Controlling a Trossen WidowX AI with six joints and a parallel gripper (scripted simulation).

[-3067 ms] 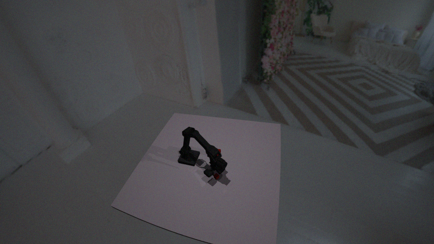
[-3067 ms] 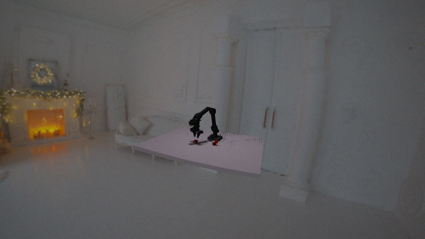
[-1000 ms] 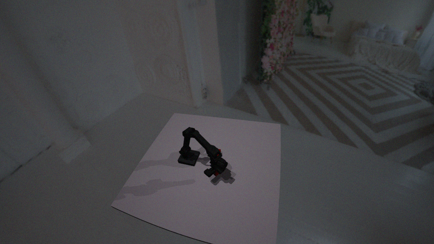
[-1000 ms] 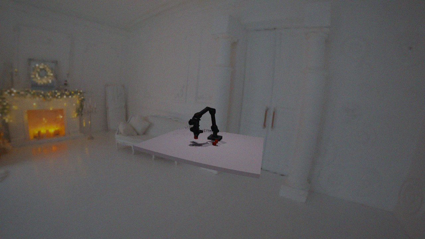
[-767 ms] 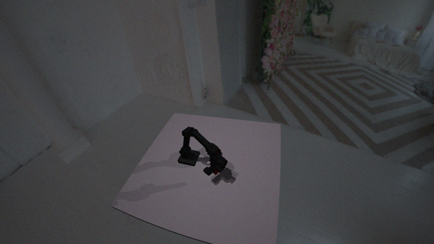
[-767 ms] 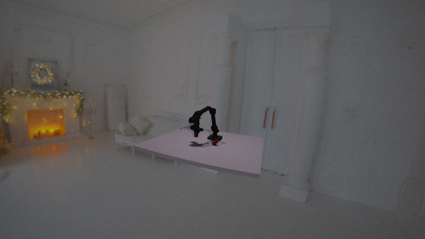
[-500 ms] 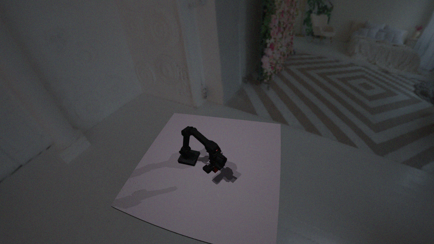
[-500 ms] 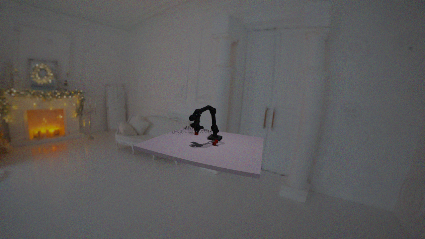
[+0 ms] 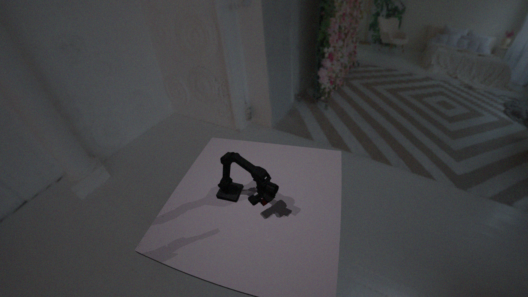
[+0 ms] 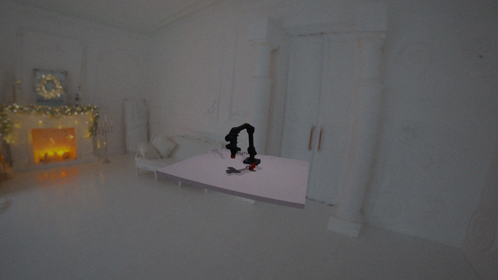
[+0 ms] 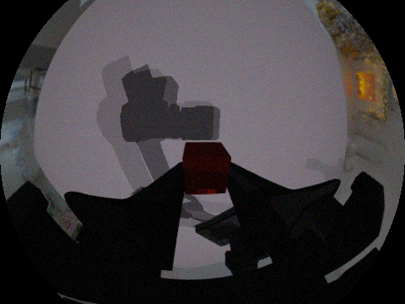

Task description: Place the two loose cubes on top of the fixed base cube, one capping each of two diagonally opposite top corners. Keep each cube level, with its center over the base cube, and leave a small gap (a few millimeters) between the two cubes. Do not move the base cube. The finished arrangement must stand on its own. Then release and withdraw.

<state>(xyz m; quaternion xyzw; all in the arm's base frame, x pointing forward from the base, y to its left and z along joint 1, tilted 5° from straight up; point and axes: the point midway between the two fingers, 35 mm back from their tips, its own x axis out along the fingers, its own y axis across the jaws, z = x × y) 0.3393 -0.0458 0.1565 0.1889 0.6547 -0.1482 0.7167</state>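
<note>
Claw: your claw [image 9: 263, 201] [image 10: 233, 155] [image 11: 205, 167] grasps a red cube [image 9: 264, 203] [image 10: 232, 156] [image 11: 207, 171], fingers on opposite sides.
Held cube: airborne over the pale table [image 9: 295, 251] [image 10: 278, 186] [image 11: 274, 63], near the arm's base [image 9: 229, 197] [image 10: 255, 161].
Red stack [image 10: 252, 167]: on the table in the exterior view, apparently the base cube bearing the first loose cube off-center; exact corner unclear.
Carry: stay high until you clear that upper cube.
Alignment: aim for the diagonally opposite corner, center over the base, leaving a sliver between caps.
Release: lower level, open gently, lift straight.
</note>
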